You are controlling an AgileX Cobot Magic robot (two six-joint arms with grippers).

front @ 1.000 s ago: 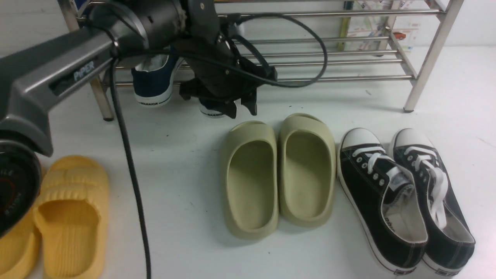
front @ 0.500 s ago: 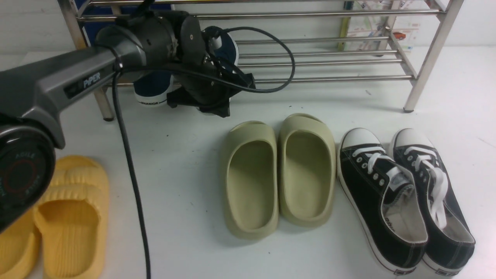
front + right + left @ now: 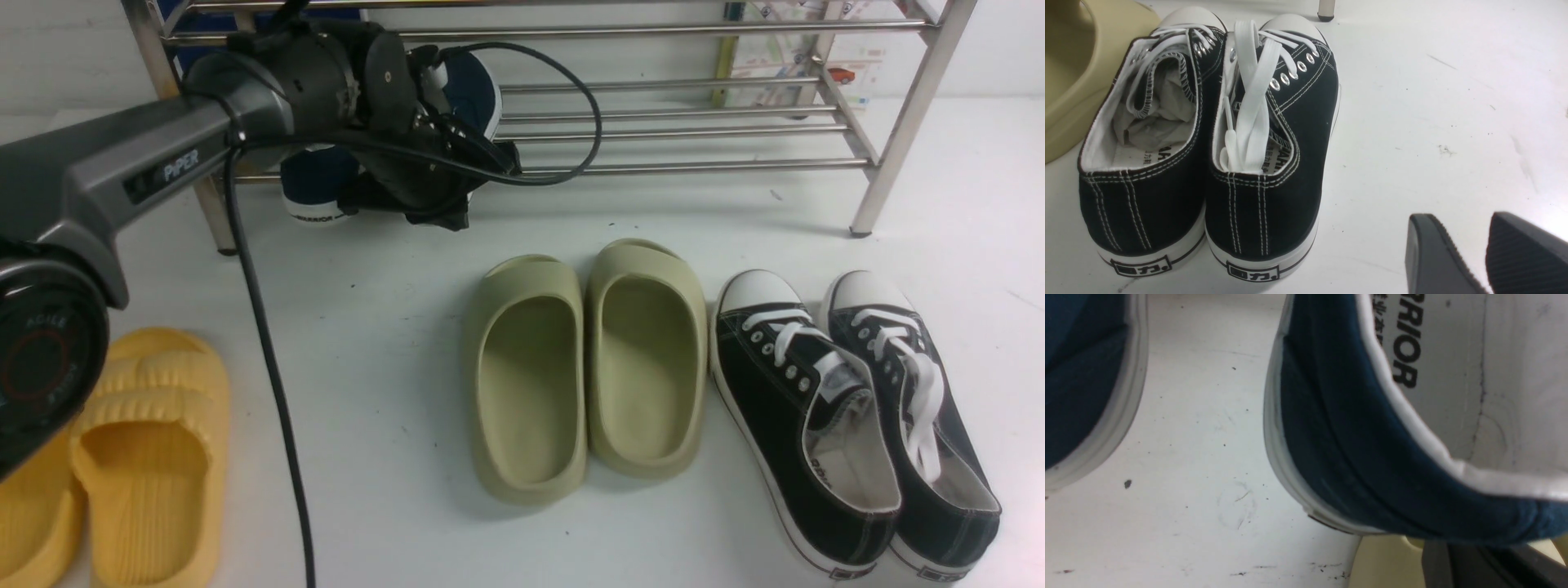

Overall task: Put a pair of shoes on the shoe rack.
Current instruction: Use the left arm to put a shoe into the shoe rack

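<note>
1. Here, the left gripper [image 3: 437, 214] is low at the front of the shoe rack [image 3: 694, 131], right by the heels of the two blue shoes.
2. Its jaws are pressed together. The arm hides them in the front view, so I cannot tell if any bit of shoe is caught between them.
3. The first blue shoe [image 3: 314, 184] lies on the low bars at the rack's left end. Its white heel sticks out over the front bar, just beside the gripper.
4. The second blue shoe [image 3: 475, 91] is mostly hidden behind the gripper. Only its toe shows, up on the bars farther back.
5. In the left wrist view, the heel of one blue shoe [image 3: 1351, 437] is very close, with its white inside showing. A dark finger [image 3: 1474, 563] peeks out just under that heel. The other blue shoe [image 3: 1077, 384] is near it, with white table [image 3: 1200, 457] between them.
6. The right gripper [image 3: 1482, 261] has its jaws spread apart with nothing in them. It hangs over the table, near the black lace-up shoes [image 3: 1208, 134].
7. The green slippers [image 3: 588, 367] sit on the table between the rack and the camera.
</note>
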